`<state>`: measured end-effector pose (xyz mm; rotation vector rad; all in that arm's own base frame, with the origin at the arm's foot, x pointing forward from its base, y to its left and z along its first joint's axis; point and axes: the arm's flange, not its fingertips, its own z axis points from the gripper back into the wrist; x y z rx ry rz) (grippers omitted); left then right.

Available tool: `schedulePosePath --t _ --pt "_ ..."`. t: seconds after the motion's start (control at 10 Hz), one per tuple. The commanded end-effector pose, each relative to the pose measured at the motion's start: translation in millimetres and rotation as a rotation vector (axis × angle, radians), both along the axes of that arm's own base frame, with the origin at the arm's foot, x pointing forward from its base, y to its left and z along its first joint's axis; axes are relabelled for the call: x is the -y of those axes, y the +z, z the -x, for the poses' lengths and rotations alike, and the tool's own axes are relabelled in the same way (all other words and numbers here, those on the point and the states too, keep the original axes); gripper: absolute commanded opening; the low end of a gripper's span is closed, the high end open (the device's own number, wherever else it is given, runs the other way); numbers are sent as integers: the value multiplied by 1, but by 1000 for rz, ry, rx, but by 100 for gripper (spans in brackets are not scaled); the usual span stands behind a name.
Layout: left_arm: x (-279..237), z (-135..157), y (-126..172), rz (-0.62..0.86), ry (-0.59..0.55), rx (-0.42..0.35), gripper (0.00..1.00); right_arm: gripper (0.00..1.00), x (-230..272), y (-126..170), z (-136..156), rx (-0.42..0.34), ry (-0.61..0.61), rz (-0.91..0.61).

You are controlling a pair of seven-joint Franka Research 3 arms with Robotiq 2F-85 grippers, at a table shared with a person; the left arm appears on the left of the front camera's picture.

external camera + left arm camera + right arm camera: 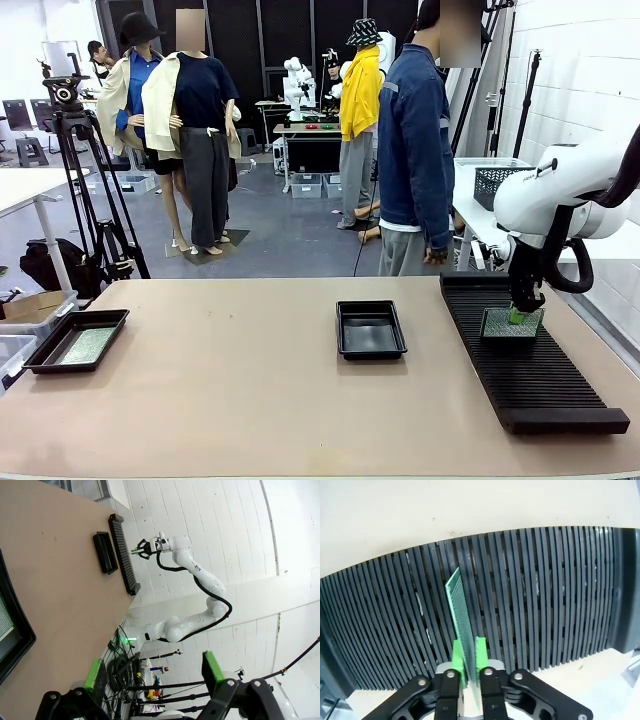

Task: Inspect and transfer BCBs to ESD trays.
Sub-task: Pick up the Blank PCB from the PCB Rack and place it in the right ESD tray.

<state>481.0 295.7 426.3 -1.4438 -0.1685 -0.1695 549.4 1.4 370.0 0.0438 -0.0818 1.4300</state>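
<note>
A green BCB (512, 325) stands on edge in a slot of the long black ribbed rack (530, 375) at the table's right. My right gripper (517, 312) comes down onto its top edge. In the right wrist view the green pads press both faces of that BCB (459, 612), so the right gripper (468, 661) is shut on it. One black ESD tray (371, 353) lies empty at the table's middle. The other ESD tray (40, 357) sits at the far left with a green BCB (85, 345) flat inside. My left gripper (154, 670) hangs open in the air with nothing between its fingers.
A person in a denim jacket (415, 150) stands at the far side, behind the rack's back end. A dark mesh basket (500, 185) rests on a side table at the right. Bare tabletop (220, 370) stretches between the two trays.
</note>
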Motion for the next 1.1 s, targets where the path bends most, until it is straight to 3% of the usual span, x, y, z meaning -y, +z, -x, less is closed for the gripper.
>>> schedulePosePath --t 0.0,0.1,1.0 --pt "0 1 2 -9 2 -4 100 3 4 -2 -7 -23 26 -31" --pt "0 1 2 -9 2 -4 100 0 5 -3 -8 -31 28 -34" --pt "0 1 2 -9 2 -4 100 0 10 6 -12 -70 51 -53"
